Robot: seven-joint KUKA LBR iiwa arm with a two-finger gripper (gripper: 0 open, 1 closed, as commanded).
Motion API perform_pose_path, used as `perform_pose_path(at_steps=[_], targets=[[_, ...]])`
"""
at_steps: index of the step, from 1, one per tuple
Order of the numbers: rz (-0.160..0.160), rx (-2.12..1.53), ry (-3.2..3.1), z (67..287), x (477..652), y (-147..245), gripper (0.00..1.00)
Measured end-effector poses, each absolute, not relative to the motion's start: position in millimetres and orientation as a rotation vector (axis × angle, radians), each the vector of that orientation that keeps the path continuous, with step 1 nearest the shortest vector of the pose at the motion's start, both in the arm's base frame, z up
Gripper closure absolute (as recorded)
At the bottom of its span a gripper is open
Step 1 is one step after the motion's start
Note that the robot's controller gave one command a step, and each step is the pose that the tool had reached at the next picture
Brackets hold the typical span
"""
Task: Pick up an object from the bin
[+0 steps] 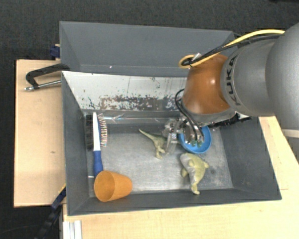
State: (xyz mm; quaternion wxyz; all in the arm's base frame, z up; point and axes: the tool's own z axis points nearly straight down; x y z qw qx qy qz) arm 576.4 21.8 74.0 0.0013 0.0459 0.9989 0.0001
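The claw [182, 133] hangs low over the right half of the bin [139, 49] floor, under the rounded orange cover [204, 88] on the wrist of the grey arm [269, 73]. Its metal parts are crowded together in shadow, so I cannot tell how far it is open, and nothing can be made out in its grasp. Two things lie closest to it. A blue round disc-like thing [198, 143] sits just beside it on the right, partly tucked under the wrist, and seems to touch the claw's lower edge. A small pale green toy dinosaur [157, 142] lies just beside it on the left, with its long neck or tail stretching towards the middle of the floor. Whether the claw touches the dinosaur cannot be told. Nearer the front wall, below the blue disc and close to it, lies a larger yellow-green toy dinosaur [193, 169] on its side. Well apart from the claw, an orange cup [112, 185] lies tipped over in the front left corner. A brush [95, 138] with a dark head and a blue handle runs along the left wall, its handle end reaching the cup.
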Motion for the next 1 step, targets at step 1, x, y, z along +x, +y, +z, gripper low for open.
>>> perform_pose_path(at_steps=[1], targets=[[0.004, 0.141, 3.125, 185.5, 579.4, 23.0, 1.0]])
